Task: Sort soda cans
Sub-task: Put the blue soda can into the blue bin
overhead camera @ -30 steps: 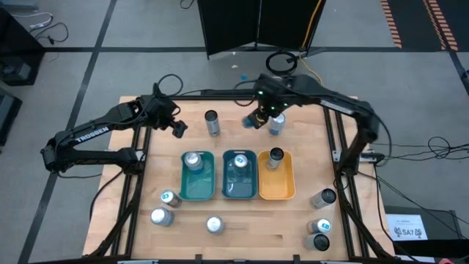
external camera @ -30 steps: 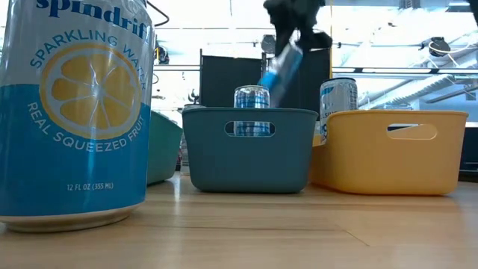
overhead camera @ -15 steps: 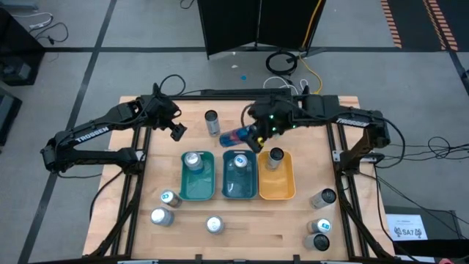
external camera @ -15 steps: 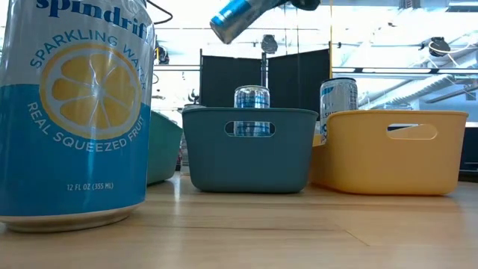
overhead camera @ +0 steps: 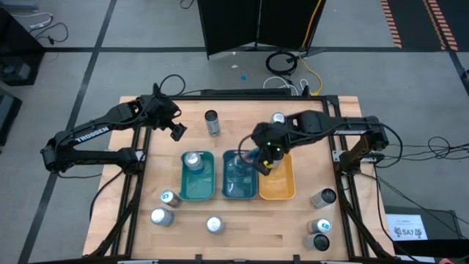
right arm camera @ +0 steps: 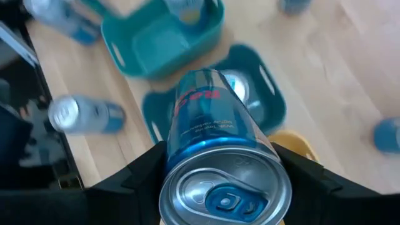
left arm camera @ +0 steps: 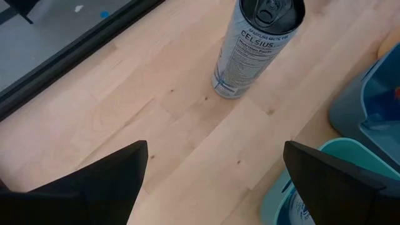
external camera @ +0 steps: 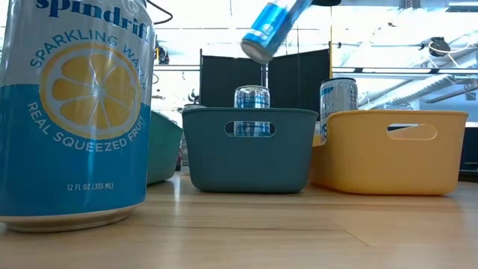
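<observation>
My right gripper [overhead camera: 260,155] is shut on a blue soda can [external camera: 270,26], which hangs slanted above the dark blue middle tray [overhead camera: 229,183]. That tray holds one can [external camera: 252,101]. The teal tray [overhead camera: 185,183] to its left holds another can [overhead camera: 193,160]. My left gripper [overhead camera: 178,130] stands open over the far left of the table, with nothing between its fingers. A tall Celsius can [left arm camera: 256,47] stands upright on its base just beyond the left gripper. My right gripper pinches the blue can's side wall near its lid end [right arm camera: 187,164] between its two fingers [right arm camera: 140,172]. The fingers slant down from the table's right. The can is lifted clear and tilted, with its bottom end [external camera: 256,46] pointing down toward the blue tray.
An orange tray [overhead camera: 287,187] sits right of the blue one. Loose cans stand at the near left [overhead camera: 160,216], near middle [overhead camera: 214,224], near right [overhead camera: 320,241] and far edge [overhead camera: 278,117]. A Spindrift can [external camera: 75,112] fills the low view's left.
My right gripper has carried the blue can from the table's far edge toward the near edge, over the blue tray. The can has swung about in the air, still slanted and clear of everything.
</observation>
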You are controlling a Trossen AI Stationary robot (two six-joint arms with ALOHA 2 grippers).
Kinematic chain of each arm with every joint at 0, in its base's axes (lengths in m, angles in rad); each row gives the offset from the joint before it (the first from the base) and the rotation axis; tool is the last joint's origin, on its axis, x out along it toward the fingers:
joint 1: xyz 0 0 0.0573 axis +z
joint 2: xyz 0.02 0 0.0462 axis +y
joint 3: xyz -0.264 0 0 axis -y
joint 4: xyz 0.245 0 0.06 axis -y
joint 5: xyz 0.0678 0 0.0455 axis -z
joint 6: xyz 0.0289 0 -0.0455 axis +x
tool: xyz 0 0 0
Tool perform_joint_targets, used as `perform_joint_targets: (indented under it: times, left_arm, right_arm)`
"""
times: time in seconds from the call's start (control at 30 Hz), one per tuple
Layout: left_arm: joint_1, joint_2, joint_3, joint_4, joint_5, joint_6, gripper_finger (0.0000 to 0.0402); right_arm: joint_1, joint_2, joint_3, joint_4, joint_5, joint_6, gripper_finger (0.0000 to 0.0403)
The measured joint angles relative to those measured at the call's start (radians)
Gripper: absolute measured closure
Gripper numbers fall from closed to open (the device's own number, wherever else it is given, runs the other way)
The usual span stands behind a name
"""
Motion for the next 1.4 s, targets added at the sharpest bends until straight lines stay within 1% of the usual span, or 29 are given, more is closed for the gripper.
perform_joint_targets:
  times: [0.2, 0.37, 0.53, 0.77, 0.9, 1.03, 1.23, 1.4]
  left_arm:
    - [0.000, 0.000, 0.000, 0.000, 0.000, 0.000, 0.0020]
    - [0.000, 0.000, 0.000, 0.000, 0.000, -0.002, 0.0020]
    - [0.000, 0.000, 0.000, -0.001, 0.000, -0.003, 0.0020]
    - [0.000, 0.000, 0.000, -0.001, 0.000, -0.003, 0.0020]
    - [0.000, 0.000, 0.000, -0.003, 0.000, -0.003, 0.0020]
    - [0.000, 0.000, 0.000, -0.006, 0.002, -0.003, 0.0020]
    - [0.000, 0.000, 0.000, -0.006, 0.004, -0.002, 0.0020]
    - [0.000, 0.000, 0.000, -0.006, 0.005, -0.001, 0.0020]
  right_arm:
    - [0.035, 0.074, 0.000, -0.013, -0.001, -0.006, 0.0182]
    - [0.035, 0.165, 0.000, -0.023, -0.037, -0.036, 0.0182]
    - [0.035, 0.232, 0.000, -0.022, -0.039, -0.040, 0.0182]
    - [0.027, 0.309, 0.000, -0.007, -0.024, -0.058, 0.0182]
    - [0.017, 0.346, 0.000, -0.001, 0.025, -0.058, 0.0181]
    - [0.007, 0.359, 0.000, -0.004, 0.052, -0.058, 0.0181]
    - [-0.004, 0.361, 0.000, -0.022, 0.051, -0.041, 0.0181]
    - [-0.006, 0.361, 0.000, -0.071, 0.053, -0.031, 0.0181]
